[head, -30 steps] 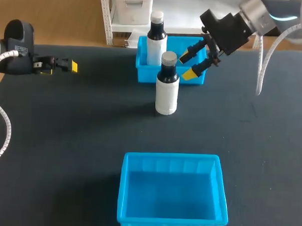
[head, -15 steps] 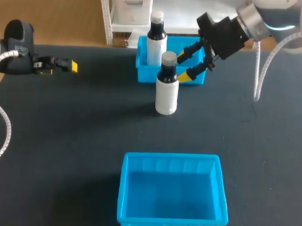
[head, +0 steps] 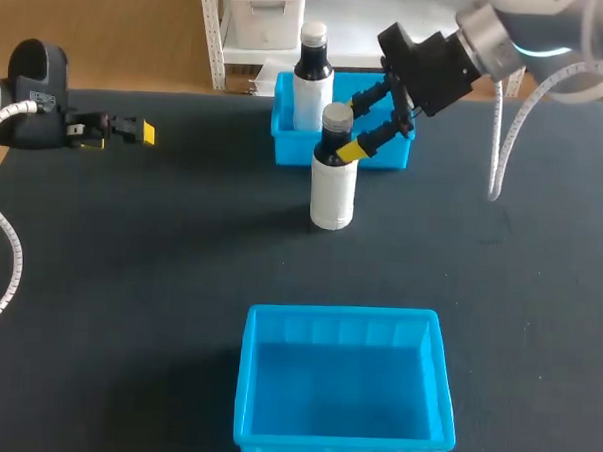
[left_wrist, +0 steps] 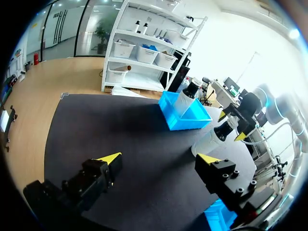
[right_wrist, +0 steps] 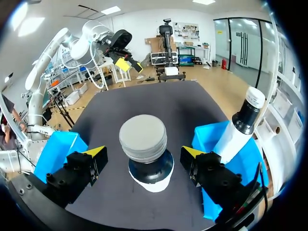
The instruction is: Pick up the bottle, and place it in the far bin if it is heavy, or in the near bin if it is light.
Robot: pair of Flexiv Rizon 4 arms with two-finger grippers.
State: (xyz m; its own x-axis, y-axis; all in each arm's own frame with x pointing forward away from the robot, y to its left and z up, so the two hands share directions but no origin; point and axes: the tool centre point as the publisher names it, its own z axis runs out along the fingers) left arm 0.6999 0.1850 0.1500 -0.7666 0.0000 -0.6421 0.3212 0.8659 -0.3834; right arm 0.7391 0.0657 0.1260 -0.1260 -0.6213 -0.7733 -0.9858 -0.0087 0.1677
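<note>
**Right hand poised to grasp**

The right hand (head: 356,125) is open, its fingers either side of the neck of the bottle (head: 333,192) without touching it. The bottle stands upright on the counter (head: 160,260), just before the far bin (head: 288,150). The next move, I judge, is to close, lift and weigh.

Head overhead; 2 wrist views low; all share bottle (head: 333,192).

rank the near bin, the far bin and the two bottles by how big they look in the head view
1. near bin: largest, though closest to the camera.
2. far bin: partly hidden.
3. bottle on the table and bottle in the far bin: alike, not ranked.
</note>
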